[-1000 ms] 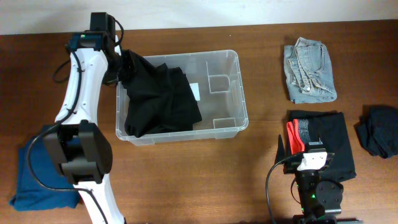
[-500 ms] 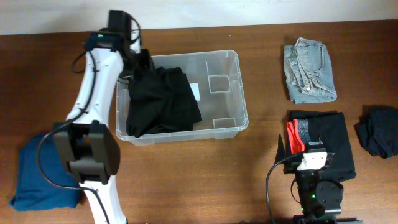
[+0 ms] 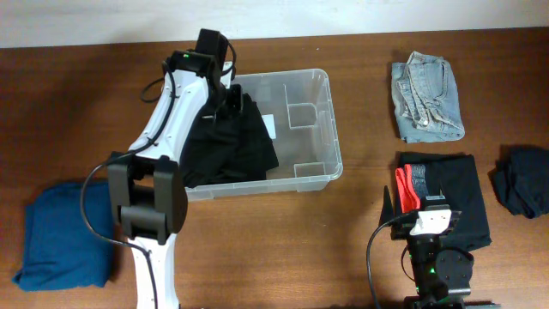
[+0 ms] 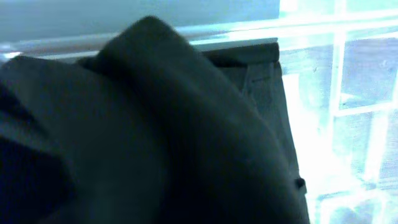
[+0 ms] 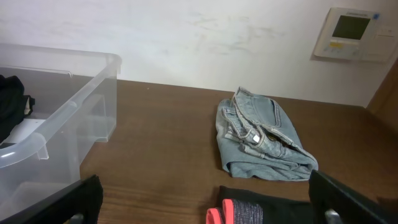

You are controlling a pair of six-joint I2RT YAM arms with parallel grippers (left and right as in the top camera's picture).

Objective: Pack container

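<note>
The container [image 3: 300, 79], a clear plastic bin with a white label [image 3: 271, 126] on its base, stands left of the table's centre. A black garment [image 3: 232, 150] fills its left half. My left gripper [image 3: 226, 96] reaches over the bin's back left corner, with the garment bunched up to it. In the left wrist view the black cloth [image 4: 155, 137] hides the jaws, and the bin wall [image 4: 354, 74] shows to the right. My right gripper [image 3: 426, 208] rests near the front edge, open and empty, and also shows in the right wrist view [image 5: 208, 205].
Folded light jeans [image 3: 426, 100] lie at the back right. A folded black garment [image 3: 459, 193] with a red and grey item [image 3: 405, 190] lies in front of my right gripper. A dark crumpled cloth [image 3: 521, 180] lies far right, a blue garment [image 3: 60, 236] front left.
My left arm has swung right from the bin's left outer edge to over the bin, dragging the black garment's raised end further inside. The right arm has not moved.
</note>
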